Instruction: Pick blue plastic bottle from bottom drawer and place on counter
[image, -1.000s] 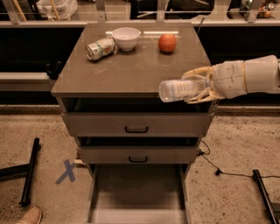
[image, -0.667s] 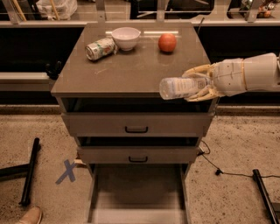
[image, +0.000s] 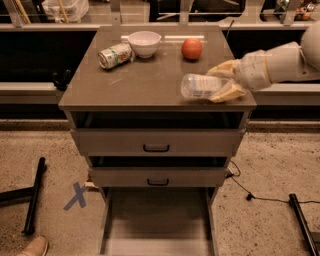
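The blue plastic bottle (image: 199, 86) is clear, lies on its side and is held over the front right part of the counter (image: 140, 82). My gripper (image: 223, 81) reaches in from the right and is shut on the bottle's right end, with one tan finger above it and one below. The bottom drawer (image: 157, 215) is pulled out under the cabinet, and its grey floor shows nothing in it.
On the counter's far part lie a dented green-and-white can (image: 115, 54), a white bowl (image: 145, 43) and an orange fruit (image: 191, 48). Two shallower drawers with black handles (image: 156, 148) sit above the bottom one. A blue X (image: 77, 195) marks the floor at left.
The gripper and bottle have moved slightly back, further over the counter top. Nothing else has moved.
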